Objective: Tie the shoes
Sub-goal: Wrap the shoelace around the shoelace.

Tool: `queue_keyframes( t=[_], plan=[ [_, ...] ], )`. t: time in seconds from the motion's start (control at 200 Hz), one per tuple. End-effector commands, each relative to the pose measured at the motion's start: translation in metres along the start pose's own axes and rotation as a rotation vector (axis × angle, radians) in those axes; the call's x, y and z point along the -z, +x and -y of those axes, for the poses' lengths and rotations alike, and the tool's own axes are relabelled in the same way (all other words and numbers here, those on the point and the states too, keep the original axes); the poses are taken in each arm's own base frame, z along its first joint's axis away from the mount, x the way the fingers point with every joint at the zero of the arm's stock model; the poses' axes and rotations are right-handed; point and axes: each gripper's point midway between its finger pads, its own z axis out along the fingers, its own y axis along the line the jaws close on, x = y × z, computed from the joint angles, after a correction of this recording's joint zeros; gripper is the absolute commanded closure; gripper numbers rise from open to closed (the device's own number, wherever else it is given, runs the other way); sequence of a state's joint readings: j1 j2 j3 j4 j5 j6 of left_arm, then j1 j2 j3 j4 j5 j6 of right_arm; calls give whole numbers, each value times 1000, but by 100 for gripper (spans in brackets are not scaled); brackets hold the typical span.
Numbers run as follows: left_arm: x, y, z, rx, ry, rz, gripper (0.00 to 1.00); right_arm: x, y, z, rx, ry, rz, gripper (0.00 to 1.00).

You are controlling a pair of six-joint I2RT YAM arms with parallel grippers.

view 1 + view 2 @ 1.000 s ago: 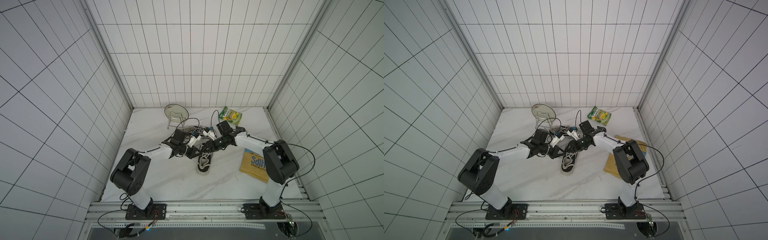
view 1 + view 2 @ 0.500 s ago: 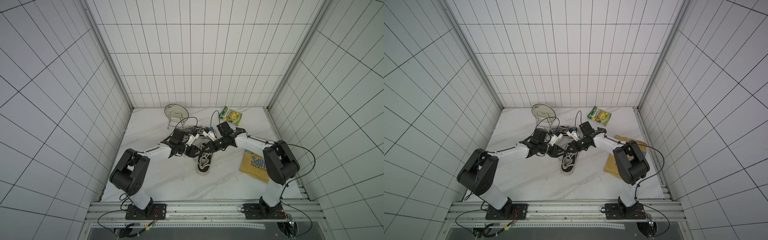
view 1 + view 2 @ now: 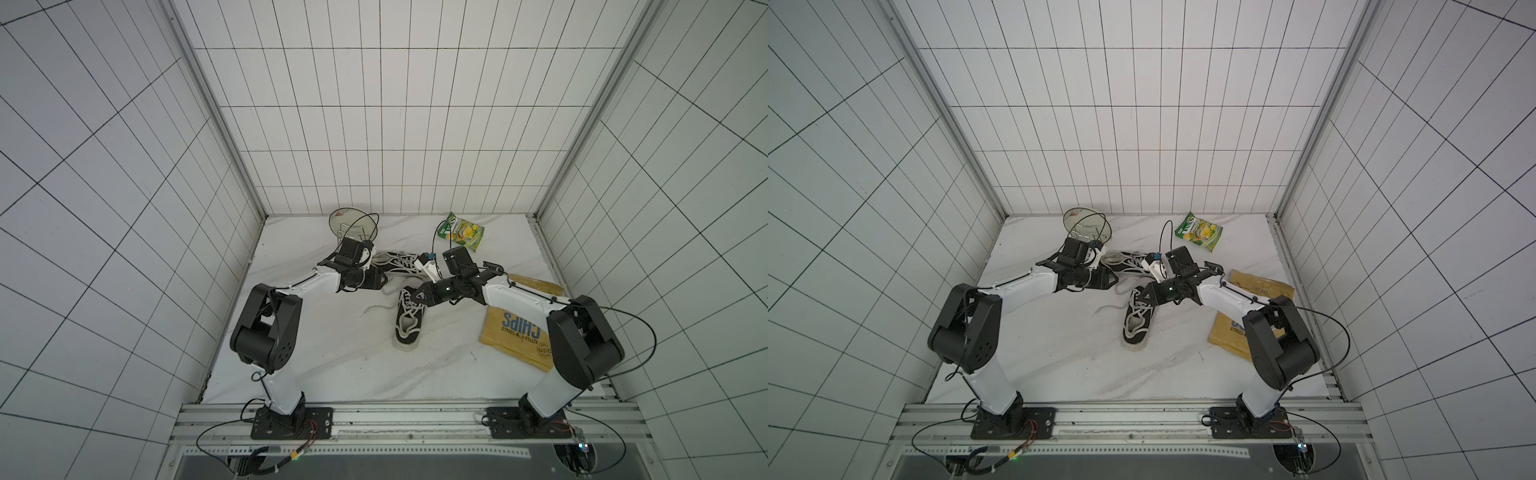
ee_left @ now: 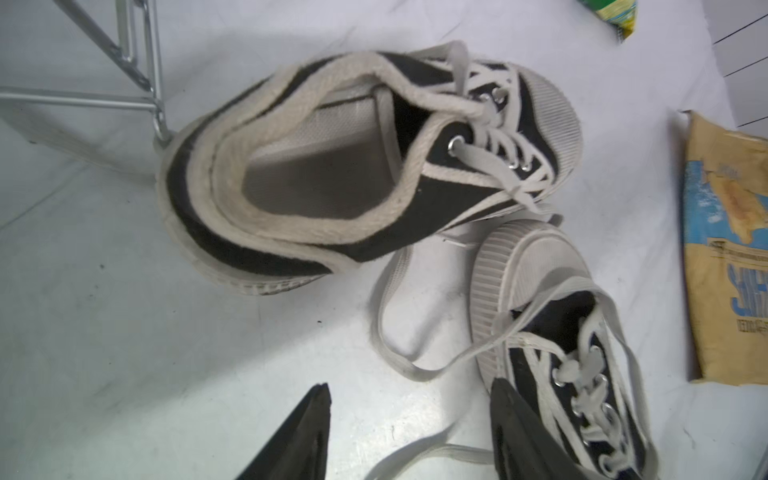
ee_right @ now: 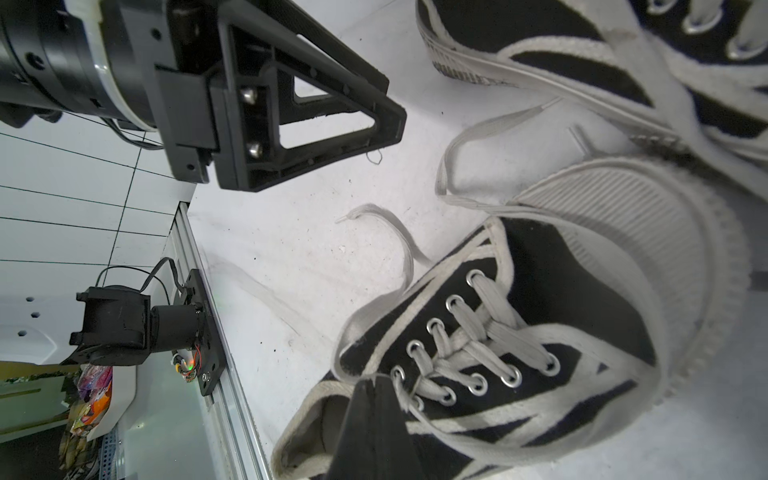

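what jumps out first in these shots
Two black canvas sneakers with thick white laces lie untied mid-table, toes nearly meeting, loose ends trailing over the white marble tabletop. Both arms meet over them: the left fingers stand open by the nearer shoe's toe, the right fingers shut over its lacing. A tan chip bag lies by the right arm.

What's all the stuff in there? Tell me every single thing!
table: one, white marble, the floor of the tiled booth
shoes: two, black with white soles, in the middle, one behind the other
loose lace: one, white, beside the near shoe
chips bag: one, tan, partly under the right arm
snack bag: one, green and yellow, at the back
plate: one, greyish, in a wire rack at the back
left hand: one, black, open, by the shoes
right hand: one, black, shut, at the near shoe's laces
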State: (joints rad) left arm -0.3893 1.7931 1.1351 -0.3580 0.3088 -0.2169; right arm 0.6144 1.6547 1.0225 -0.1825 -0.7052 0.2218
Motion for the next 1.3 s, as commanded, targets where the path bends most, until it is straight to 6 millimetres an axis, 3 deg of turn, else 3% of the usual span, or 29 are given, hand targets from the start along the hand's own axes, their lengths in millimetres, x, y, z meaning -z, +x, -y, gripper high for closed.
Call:
queue_keyframes(
  t=[0.0,0.07,0.24,0.4,0.71,0.96,1.024,1.179,1.299],
  plan=[
    [-14,7,-5,-42,-86,-49,43,9,-11,-2,13,14,52,100],
    [-22,9,-4,-54,-103,-66,43,9,-12,-3,22,23,54,99],
    [-35,8,-10,-51,-142,-70,45,6,-13,-4,89,92,30,69],
    [-44,10,-16,-71,-186,-90,52,-4,-15,-9,156,147,5,52],
    [-61,18,-17,-77,-165,-127,64,-28,-16,-8,222,292,-41,45],
    [-68,26,-17,-65,-153,-156,75,-38,-11,-4,235,332,-86,51],
    [-69,28,-18,-62,-154,-163,79,-38,-11,-3,232,341,-86,60],
    [-67,29,-21,-58,-173,-169,98,-34,-14,0,223,368,-68,99],
    [-55,23,-31,-12,-204,-134,100,-26,-18,1,216,396,-24,100]
  ],
)
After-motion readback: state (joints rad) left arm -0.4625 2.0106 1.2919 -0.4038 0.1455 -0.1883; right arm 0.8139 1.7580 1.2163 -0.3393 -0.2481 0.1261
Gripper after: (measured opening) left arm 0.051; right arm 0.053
